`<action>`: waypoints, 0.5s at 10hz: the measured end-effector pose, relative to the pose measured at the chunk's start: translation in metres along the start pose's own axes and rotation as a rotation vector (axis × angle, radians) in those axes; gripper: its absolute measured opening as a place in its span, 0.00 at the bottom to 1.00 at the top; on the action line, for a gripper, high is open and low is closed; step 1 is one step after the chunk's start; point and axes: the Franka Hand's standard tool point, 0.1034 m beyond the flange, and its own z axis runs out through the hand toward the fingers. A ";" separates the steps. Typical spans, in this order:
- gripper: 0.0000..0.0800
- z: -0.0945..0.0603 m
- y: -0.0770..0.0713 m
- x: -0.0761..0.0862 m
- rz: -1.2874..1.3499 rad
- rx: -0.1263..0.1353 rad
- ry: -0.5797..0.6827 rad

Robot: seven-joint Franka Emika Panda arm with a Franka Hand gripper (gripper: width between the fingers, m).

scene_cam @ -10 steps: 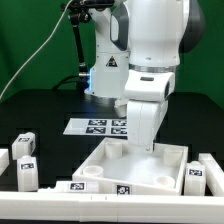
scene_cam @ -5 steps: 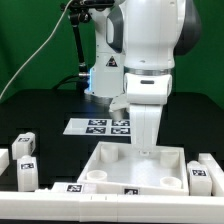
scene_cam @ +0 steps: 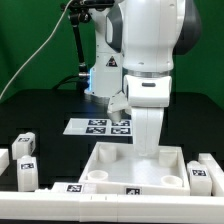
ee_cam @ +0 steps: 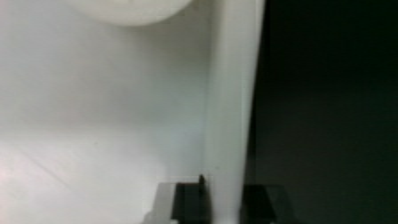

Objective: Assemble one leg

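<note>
Several legs, small white posts with black-and-white tags, stand on the black table: two at the exterior view's left (scene_cam: 25,143) (scene_cam: 27,172) and one at its right (scene_cam: 197,176) (scene_cam: 214,165). The large white square panel (scene_cam: 128,166) with round corner holes lies in front. My gripper (scene_cam: 148,150) reaches down onto the panel's far edge. In the wrist view my gripper (ee_cam: 226,192) has its two dark fingers (ee_cam: 185,200) closed on either side of the panel's thin white rim (ee_cam: 228,100). No leg is held.
The marker board (scene_cam: 98,126) lies behind the panel, near the arm's base. Another white piece (scene_cam: 3,160) shows at the left border. A round hole of the panel (ee_cam: 134,8) shows in the wrist view.
The panel has turned from a skewed pose to lie square to the camera, with my gripper on its far edge shifting slightly to the left.
</note>
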 end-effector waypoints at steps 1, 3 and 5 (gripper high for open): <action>0.07 0.001 0.000 0.000 0.000 0.001 0.000; 0.39 0.001 0.000 0.000 0.001 0.002 0.000; 0.64 -0.025 0.008 -0.006 0.001 0.007 -0.020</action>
